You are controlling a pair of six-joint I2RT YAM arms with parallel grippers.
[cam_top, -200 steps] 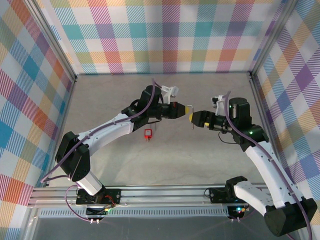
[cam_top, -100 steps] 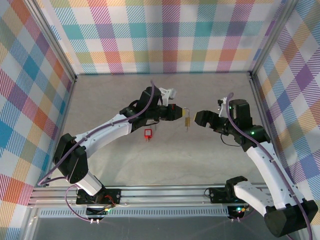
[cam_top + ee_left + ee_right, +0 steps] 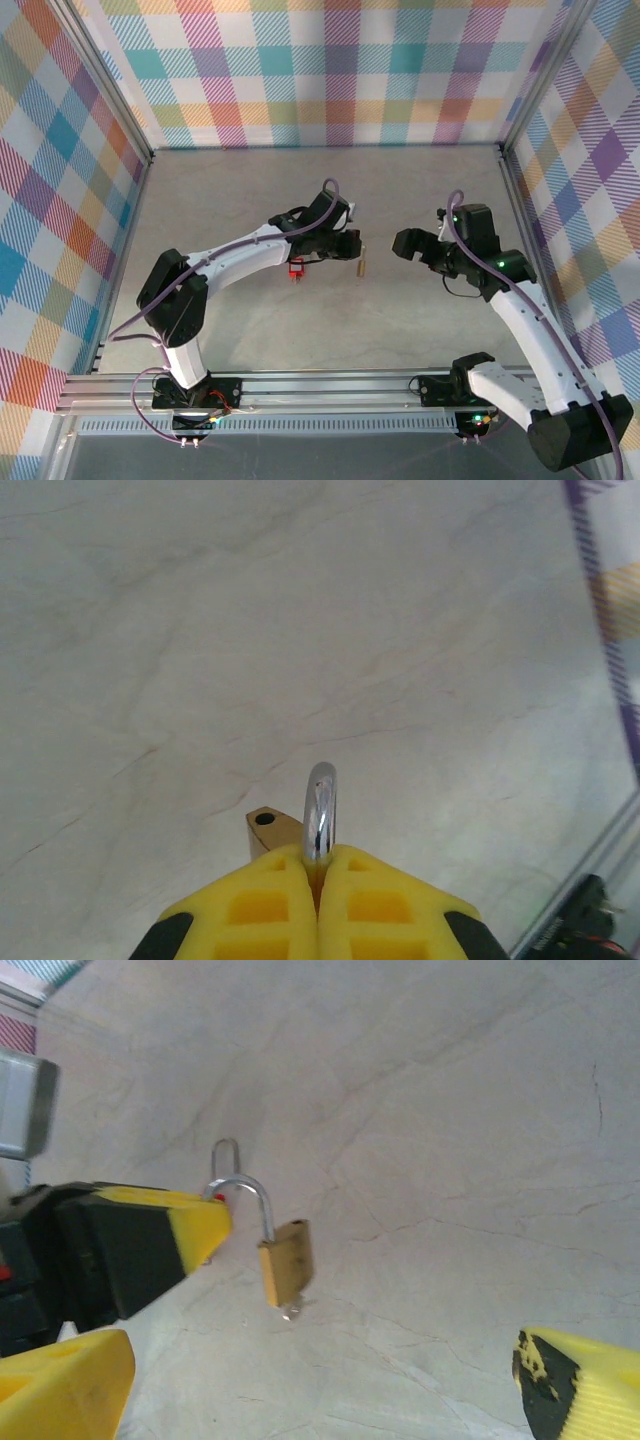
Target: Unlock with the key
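The left gripper (image 3: 351,249) is seen from above near the middle of the table (image 3: 230,190); its yellow fingers (image 3: 262,912) are pressed fully together in the left wrist view, and the silver shackle (image 3: 320,810) of a padlock (image 3: 362,264) is pinched between them; the brass body (image 3: 268,831) shows just behind the fingertips, tilted away from the camera.

In the right wrist view the padlock (image 3: 286,1260) is seen hanging by its shackle (image 3: 250,1192) from the yellow tip of the left gripper (image 3: 200,1226); the brass body is nearly upright, below and to the right of that tip; a small silver stub (image 3: 291,1310) sticks out of its lower end, and whether this is the key cannot be told; whether the shackle is sprung open cannot be told either, nor whether the lock touches the table.

The right gripper (image 3: 404,244) is held just to the right of the padlock, apart from it; its two fingers (image 3: 62,1385) are spread wide at opposite edges of its own camera's view, and nothing is gripped between them; the padlock is seen beyond the gap, clear of both fingertips.

A small red object (image 3: 296,267) lies on the table beside the left arm, to the left of the padlock and apart from it; what it is cannot be made out.

The table is enclosed by checked walls (image 3: 330,70).
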